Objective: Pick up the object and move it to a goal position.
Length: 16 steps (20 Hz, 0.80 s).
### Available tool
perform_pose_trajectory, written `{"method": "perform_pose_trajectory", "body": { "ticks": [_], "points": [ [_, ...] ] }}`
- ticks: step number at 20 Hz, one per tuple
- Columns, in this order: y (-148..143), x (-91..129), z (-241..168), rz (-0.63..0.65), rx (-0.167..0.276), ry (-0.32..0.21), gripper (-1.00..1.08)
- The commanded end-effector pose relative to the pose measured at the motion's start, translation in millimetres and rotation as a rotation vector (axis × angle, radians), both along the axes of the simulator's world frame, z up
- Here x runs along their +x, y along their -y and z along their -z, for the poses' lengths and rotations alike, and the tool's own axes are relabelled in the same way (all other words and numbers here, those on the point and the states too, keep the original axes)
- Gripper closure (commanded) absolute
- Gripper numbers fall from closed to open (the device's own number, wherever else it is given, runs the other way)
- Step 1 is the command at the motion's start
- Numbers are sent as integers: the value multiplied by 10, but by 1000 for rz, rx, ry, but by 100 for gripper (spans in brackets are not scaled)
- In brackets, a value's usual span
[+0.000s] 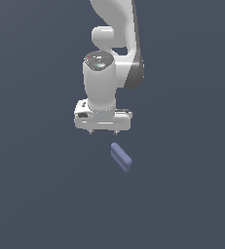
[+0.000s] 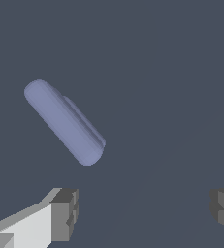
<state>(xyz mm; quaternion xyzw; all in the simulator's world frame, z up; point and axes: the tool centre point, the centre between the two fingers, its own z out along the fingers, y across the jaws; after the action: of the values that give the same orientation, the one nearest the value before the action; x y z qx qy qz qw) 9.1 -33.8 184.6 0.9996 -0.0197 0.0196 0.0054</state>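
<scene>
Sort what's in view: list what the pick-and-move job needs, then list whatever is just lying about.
Needed for the job:
- blue bar, lying on the floor, not yet grasped
- gripper, open, above the bar and apart from it

Just lying about:
- nothing else shows; only the plain dark floor. No goal marker is visible.

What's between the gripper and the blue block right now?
Nothing. In the wrist view only bare dark surface separates the open gripper from the blue block. The exterior view agrees: a bare gap between gripper and block.
</scene>
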Motion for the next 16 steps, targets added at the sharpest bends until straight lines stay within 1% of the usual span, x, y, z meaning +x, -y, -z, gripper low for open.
{"method": "perform_pose_trajectory", "body": {
  "ticks": [1,3,9,16],
  "points": [
    [0,0,0,0,0,0,-92],
    [-30,-4,6,-8,-1,-3,-92],
    [-296,-45,61,-82,-8,-29,-92],
    [-289,-42,60,-81,-8,-28,-92]
  ]
}}
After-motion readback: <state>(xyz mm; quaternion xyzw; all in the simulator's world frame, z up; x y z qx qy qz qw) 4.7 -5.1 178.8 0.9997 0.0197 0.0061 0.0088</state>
